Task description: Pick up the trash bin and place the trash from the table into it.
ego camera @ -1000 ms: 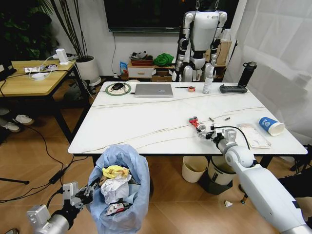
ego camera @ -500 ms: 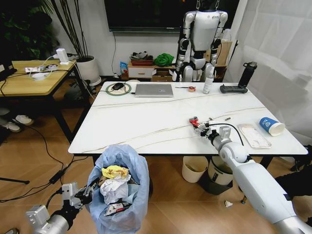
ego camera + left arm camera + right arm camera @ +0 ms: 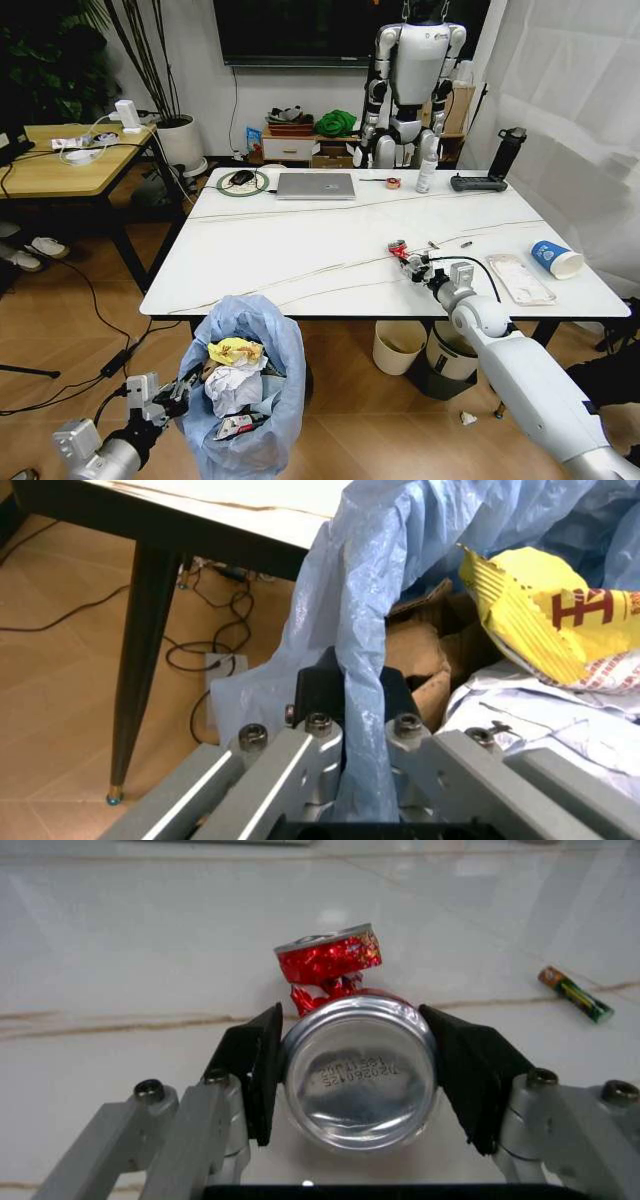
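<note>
My right fingers [image 3: 355, 1087] have slid forward since a second ago and now clamp the crushed can [image 3: 350, 1057] on the surface [image 3: 300, 250]; it's light, slick, dented; my left fingers [image 3: 345, 705] pinch the trash bin [image 3: 245, 400] liner.

Grey laptop [image 3: 315, 186] closed at far table edge; black bottle [image 3: 506, 152] upright beside black controller [image 3: 479, 182].

Robotics lab dressed as a living room: white humanoid robot [image 3: 413, 85] hung on a stand beyond the white marble-look table [image 3: 300, 255], dark wall screen [image 3: 300, 30], potted plant [image 3: 165, 70], grey laptop [image 3: 315, 186].
</note>
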